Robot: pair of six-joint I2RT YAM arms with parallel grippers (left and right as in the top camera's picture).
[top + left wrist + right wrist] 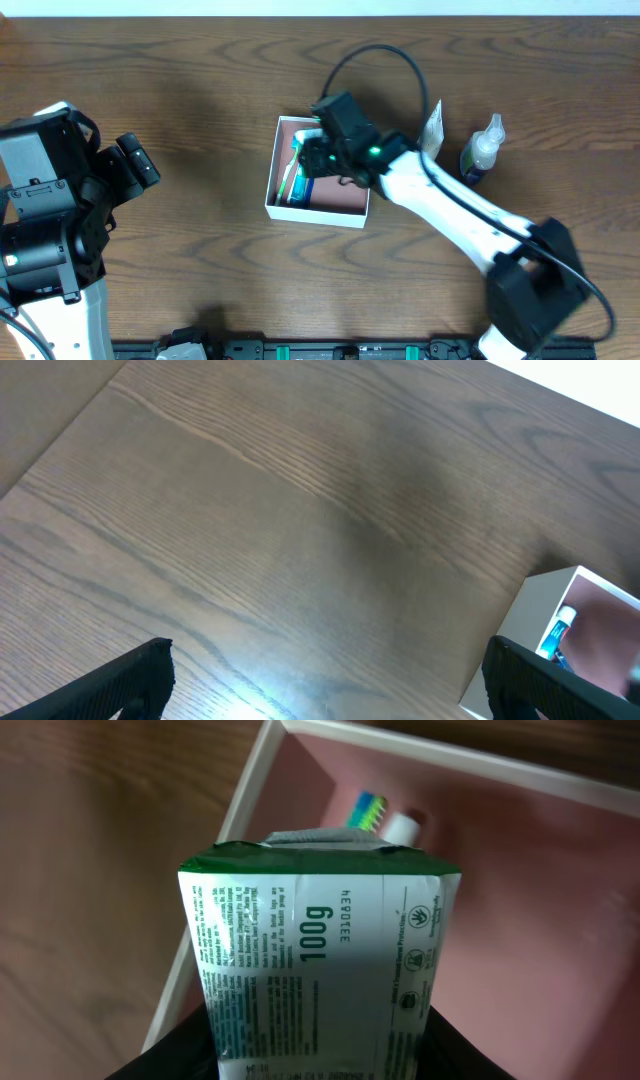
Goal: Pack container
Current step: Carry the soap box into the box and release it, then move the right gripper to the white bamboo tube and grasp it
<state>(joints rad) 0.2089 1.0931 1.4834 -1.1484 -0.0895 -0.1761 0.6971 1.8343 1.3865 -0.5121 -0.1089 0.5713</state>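
The container is a shallow white box with a pink inside, at the table's middle. Its rim also shows in the right wrist view and its corner in the left wrist view. A toothbrush lies inside along the left wall. My right gripper is shut on a green and white soap pack and holds it over the container's left part. My left gripper is open and empty above bare wood, far left of the container.
A small clear spray bottle with a dark base and a pale sachet stand right of the container. A blue item lies inside the box by the toothbrush. The right arm's cable loops above the box.
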